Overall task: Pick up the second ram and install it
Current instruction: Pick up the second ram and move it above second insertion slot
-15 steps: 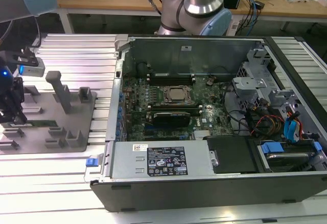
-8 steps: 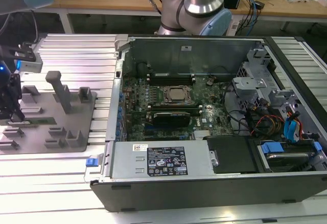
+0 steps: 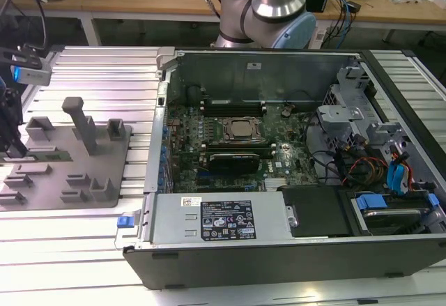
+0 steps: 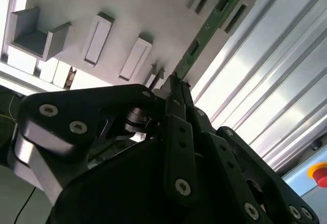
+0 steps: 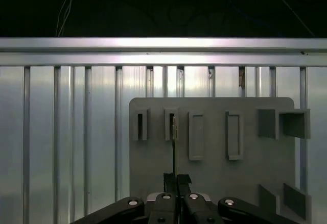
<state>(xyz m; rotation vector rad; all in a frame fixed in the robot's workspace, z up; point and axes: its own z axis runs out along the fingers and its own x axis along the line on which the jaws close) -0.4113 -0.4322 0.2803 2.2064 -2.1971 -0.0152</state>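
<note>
The second ram (a thin green stick) is being clamped at its near end by the fingers, as is being shown in both wrist views. It is being carried edge-up over the grey tray, its far end lying at one of the tray's slots. The tray is being borne by the ribbed bench, to the exterior view's left of the open computer case.
</note>
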